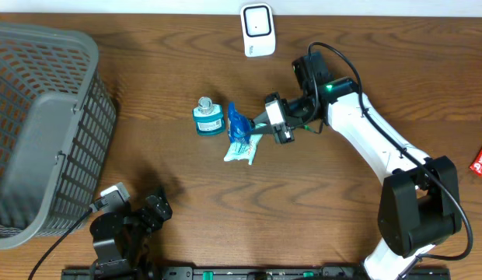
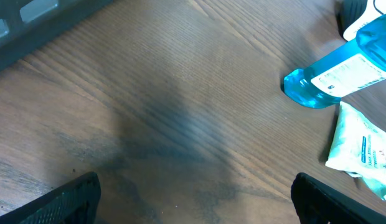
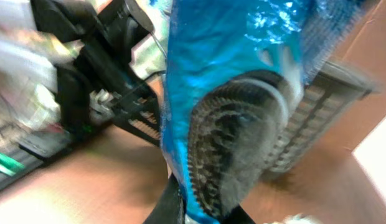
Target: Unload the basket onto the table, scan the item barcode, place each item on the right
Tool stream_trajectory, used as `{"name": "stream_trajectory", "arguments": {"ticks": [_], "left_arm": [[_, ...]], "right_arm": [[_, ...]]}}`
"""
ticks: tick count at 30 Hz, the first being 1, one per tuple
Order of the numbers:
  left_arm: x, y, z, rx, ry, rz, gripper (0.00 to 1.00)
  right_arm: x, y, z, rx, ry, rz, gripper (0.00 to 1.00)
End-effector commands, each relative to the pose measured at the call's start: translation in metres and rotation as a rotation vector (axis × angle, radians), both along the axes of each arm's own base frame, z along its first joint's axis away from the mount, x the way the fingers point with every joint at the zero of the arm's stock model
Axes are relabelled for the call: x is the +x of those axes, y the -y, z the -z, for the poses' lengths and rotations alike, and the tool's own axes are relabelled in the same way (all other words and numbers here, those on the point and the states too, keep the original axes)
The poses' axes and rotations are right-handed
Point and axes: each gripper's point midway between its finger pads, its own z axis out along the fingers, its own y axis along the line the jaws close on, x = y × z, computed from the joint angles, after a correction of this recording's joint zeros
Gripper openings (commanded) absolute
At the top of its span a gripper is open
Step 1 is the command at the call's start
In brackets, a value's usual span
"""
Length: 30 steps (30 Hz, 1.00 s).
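My right gripper [image 1: 254,124] is shut on the lower edge of a shiny blue packet [image 1: 239,124], held well above the table's middle. In the right wrist view the packet [image 3: 236,81] fills the frame, a dark round ribbed cookie printed on it, with the black fingers [image 3: 171,205] pinching its bottom edge. A white barcode scanner [image 1: 257,29] stands at the table's far edge, up and right of the packet. My left gripper [image 1: 158,208] rests low at the front left, open, with bare wood between its fingers [image 2: 68,199].
A teal bottle [image 1: 208,117] stands just left of the held packet. A white wipes pack [image 1: 242,149] lies under it. Both show in the left wrist view, the bottle [image 2: 342,71] and the pack [image 2: 361,146]. A grey basket [image 1: 39,132] fills the left side. A red item [image 1: 480,155] lies at the right edge.
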Motion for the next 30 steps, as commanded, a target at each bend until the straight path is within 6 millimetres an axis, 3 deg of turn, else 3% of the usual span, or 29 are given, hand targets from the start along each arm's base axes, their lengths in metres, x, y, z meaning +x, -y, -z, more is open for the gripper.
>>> {"name": "stream_trajectory", "arguments": {"ticks": [1, 9, 16, 23, 30], "left_arm": [[-0.003, 0.001, 0.005, -0.003, -0.021, 0.002, 0.98], [-0.003, 0.001, 0.005, -0.003, -0.020, 0.002, 0.98], [-0.003, 0.001, 0.005, -0.003, -0.021, 0.002, 0.98], [-0.003, 0.001, 0.005, -0.003, -0.020, 0.002, 0.98], [-0.003, 0.001, 0.005, -0.003, -0.021, 0.002, 0.98]], "right_arm": [[0.006, -0.001, -0.037, 0.098, 0.125, -0.019, 0.01], [0.036, -0.010, -0.083, 0.079, 0.061, -0.006, 0.01], [0.037, -0.008, -0.116, 0.001, -0.170, 0.008, 0.01], [0.038, -0.007, -0.113, -0.069, -0.359, 0.015, 0.01], [0.050, 0.004, -0.096, -0.217, -0.804, 0.061, 0.01]]}}
